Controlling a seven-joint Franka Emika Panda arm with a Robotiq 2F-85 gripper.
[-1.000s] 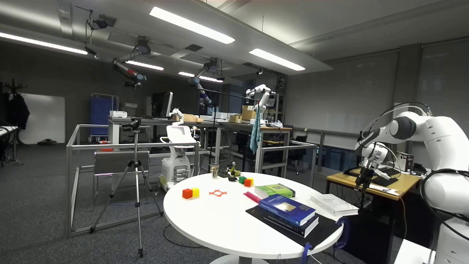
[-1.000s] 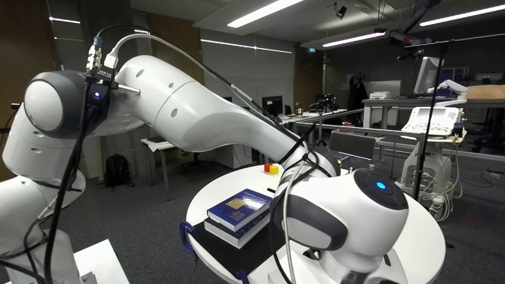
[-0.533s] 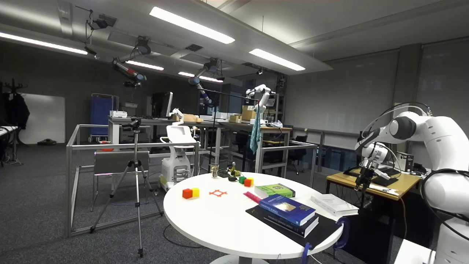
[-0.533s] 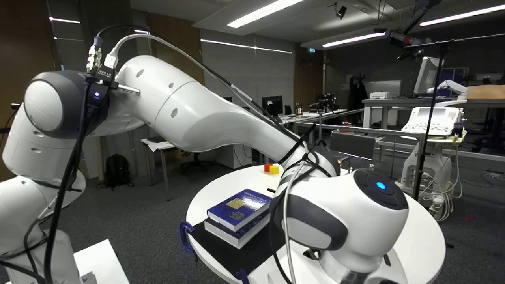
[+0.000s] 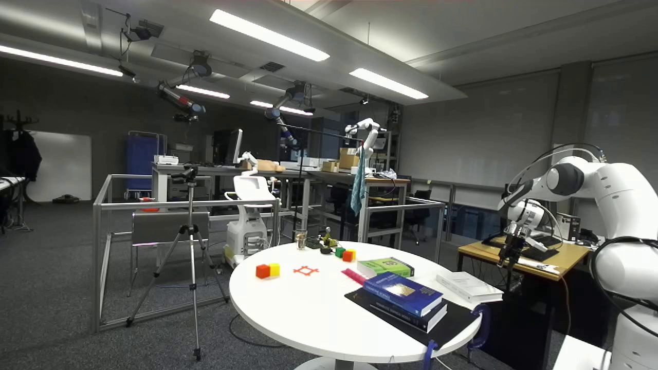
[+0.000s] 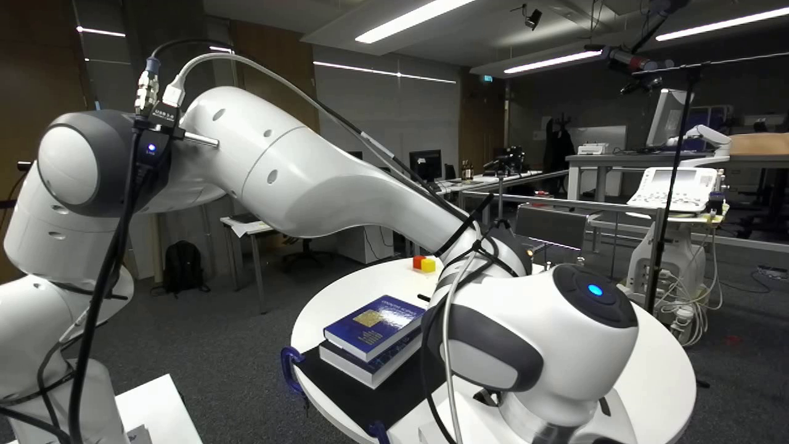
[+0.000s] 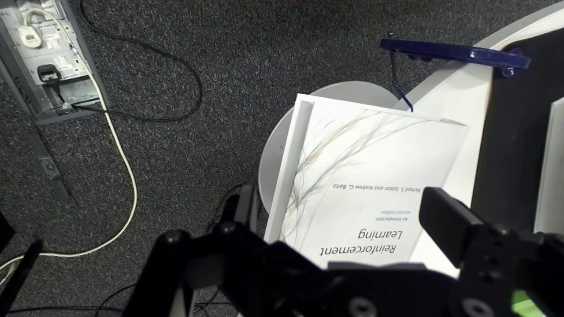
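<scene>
The gripper (image 7: 340, 209) is hovering over the white book (image 7: 370, 163), its two fingers (image 7: 449, 224) standing spread wide apart. The white book is lying flat, cover up, on the round table (image 5: 298, 308), one side projecting past the table edge above the grey table foot (image 7: 361, 90). Just beside it, a black mat (image 5: 457, 328) is carrying a blue book (image 5: 403, 293) stacked on a dark book (image 5: 403, 315), a blue clamp (image 7: 449, 51) is clasping the table rim at the mat's corner, and a green book (image 5: 385, 267) is lying near the stack.
</scene>
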